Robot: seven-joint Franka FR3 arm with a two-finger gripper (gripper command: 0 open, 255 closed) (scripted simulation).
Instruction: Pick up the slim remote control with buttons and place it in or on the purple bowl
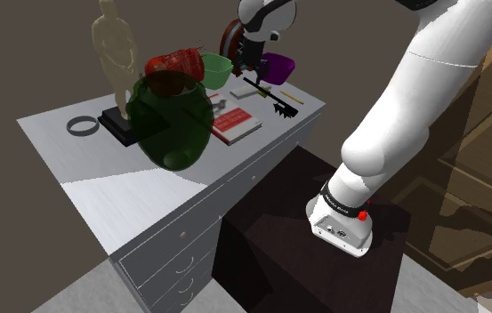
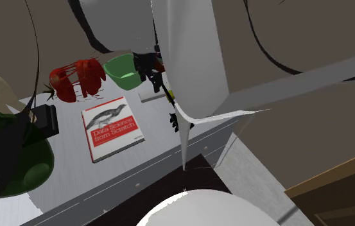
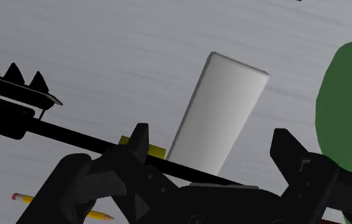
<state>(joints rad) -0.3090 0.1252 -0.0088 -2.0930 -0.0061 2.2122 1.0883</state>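
The remote (image 3: pixel 222 118) is a plain pale grey slab lying flat on the grey table (image 1: pixel 101 169); it is also seen as the remote (image 1: pixel 238 92) and the remote (image 2: pixel 150 95). My gripper (image 3: pixel 214 149) hovers right above it, open, its fingers standing apart on either side of the slab's near end without touching it. In the shoulder view the gripper (image 1: pixel 252 71) hangs just left of the purple bowl (image 1: pixel 278 67), which stands at the table's far corner. The gripper (image 2: pixel 149 67) shows as a black shape beside the green bowl.
A long black key-shaped object (image 3: pixel 15 95) crosses just before the fingers, over a small yellow block (image 3: pixel 60 207). A green bowl (image 1: pixel 214 67), a red object (image 1: pixel 171 62), a dark green vase (image 1: pixel 173 120), a statue (image 1: pixel 115 53), a red book (image 1: pixel 235 124) and a ring (image 1: pixel 82 125) crowd the table.
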